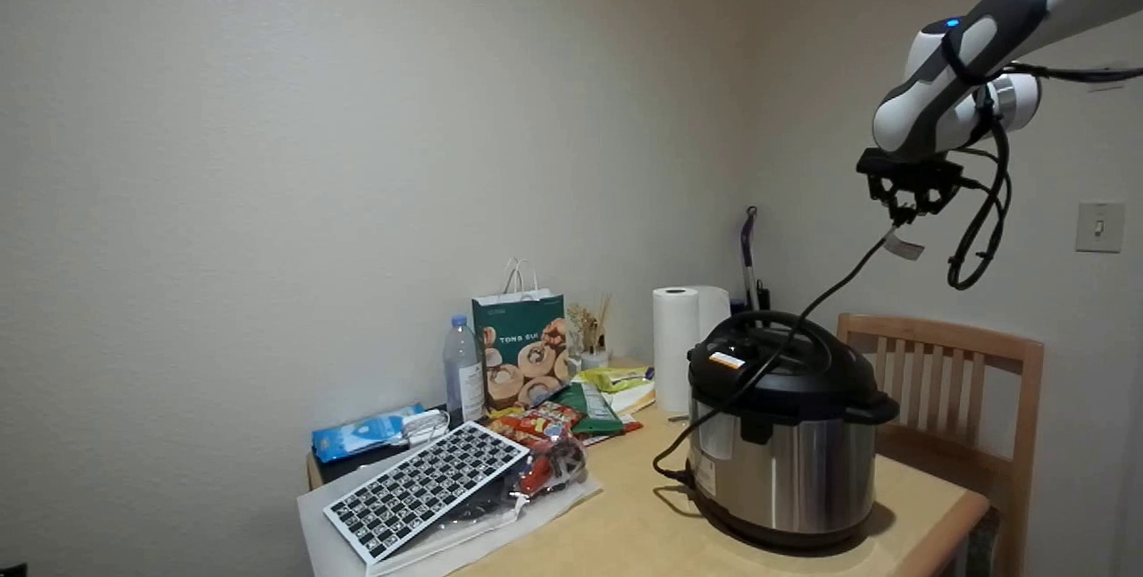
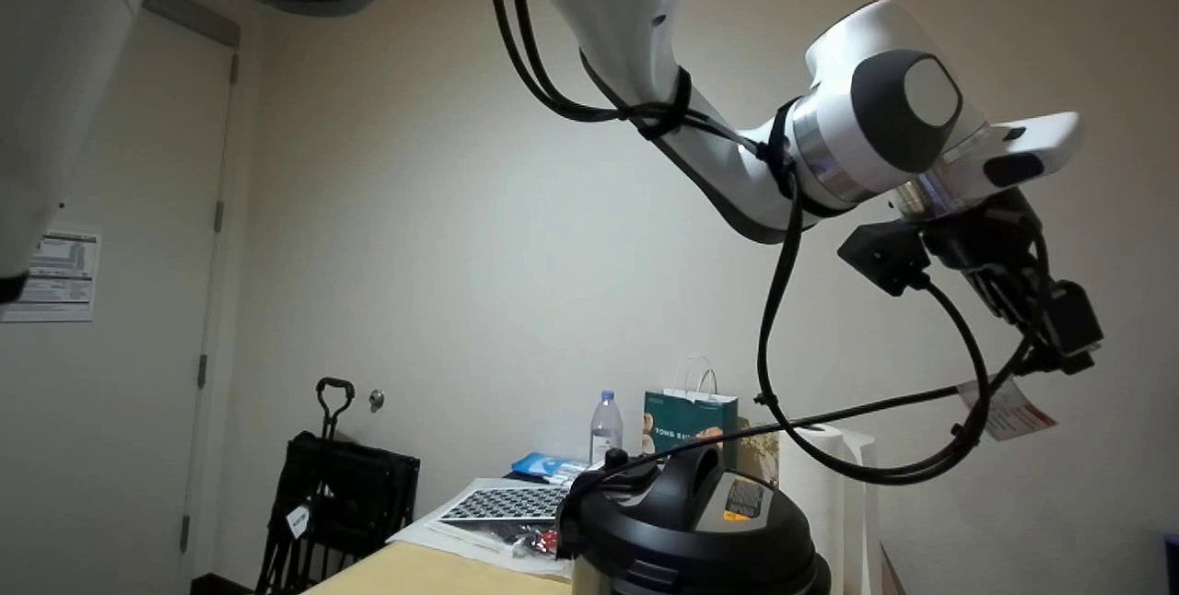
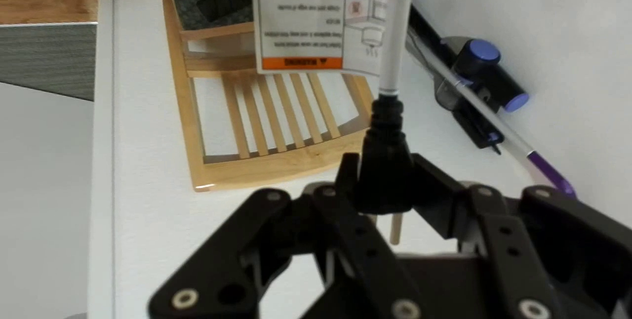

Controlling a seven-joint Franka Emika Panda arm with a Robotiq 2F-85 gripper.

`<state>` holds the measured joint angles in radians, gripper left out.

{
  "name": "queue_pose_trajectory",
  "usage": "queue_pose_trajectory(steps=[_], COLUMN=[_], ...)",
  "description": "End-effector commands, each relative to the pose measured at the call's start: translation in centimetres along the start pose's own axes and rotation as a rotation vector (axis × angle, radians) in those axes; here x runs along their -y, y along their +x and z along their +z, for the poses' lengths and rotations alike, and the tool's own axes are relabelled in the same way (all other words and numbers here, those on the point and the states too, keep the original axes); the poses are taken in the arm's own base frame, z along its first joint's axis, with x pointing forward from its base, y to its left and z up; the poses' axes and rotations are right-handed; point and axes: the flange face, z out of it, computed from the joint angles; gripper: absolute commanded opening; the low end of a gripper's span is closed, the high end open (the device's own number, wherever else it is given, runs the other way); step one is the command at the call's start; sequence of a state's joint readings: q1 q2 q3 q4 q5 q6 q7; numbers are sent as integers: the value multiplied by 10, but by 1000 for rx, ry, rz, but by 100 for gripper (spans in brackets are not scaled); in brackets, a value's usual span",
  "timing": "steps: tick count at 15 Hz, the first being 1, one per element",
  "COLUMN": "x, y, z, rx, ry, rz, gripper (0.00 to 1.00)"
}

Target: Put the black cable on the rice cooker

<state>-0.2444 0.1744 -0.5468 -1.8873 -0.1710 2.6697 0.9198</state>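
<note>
Plug held aloft; cord's free end was not yet laid down

Step in hand was judged to be carrying the plug (image 3: 386, 176) over the lid (image 1: 832, 379) and laying it there. The tool (image 1: 904, 216) was pinched on the plug of the black cable (image 2: 884, 404), parted no wider than the plug itself. It hung above the rice cooker (image 1: 790, 470) and off past its side; the wrist view looked down toward a chair (image 3: 284, 165), not the lid.

Method: a good move called for swinging the plug in over the lid and letting slack gather before lowering, since a hard pull would likely have strained the cord's lower end at the base. Release looked best made low, beside the handle (image 2: 691, 492), because the domed top could have let a springy cord slide off. The arm's hoses (image 2: 892, 477) looped close by and needed keeping clear of the handle.

Cable: thin, black, with only mild sag. A white warning label (image 3: 301, 18) hung near the plug. In both exterior views the cord slanted down across the lid. Low beside the steel body it hooked back toward the cooker's base on the surface (image 1: 616, 505). Whether it touched the lid could not be settled from these angles.
</note>
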Motion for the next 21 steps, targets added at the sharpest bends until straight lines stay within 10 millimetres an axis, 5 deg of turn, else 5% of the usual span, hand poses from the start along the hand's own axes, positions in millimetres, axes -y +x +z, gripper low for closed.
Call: queue_pose_trajectory(steps=[1, 3, 4, 8, 9, 17, 21], x=[-37, -52, -36, -49, -49, 70, 93], y=[38, 32, 12, 13, 13, 17, 2], z=[15, 33, 22, 36, 36, -52, -73], rx=[-106, -90, -32, -34, -34, -152, -124], ry=[-74, -146, -97, -138, -138, 145, 203], rz=[125, 209, 141, 189, 193, 190, 50], gripper=[10, 10, 29, 29, 11, 11, 10])
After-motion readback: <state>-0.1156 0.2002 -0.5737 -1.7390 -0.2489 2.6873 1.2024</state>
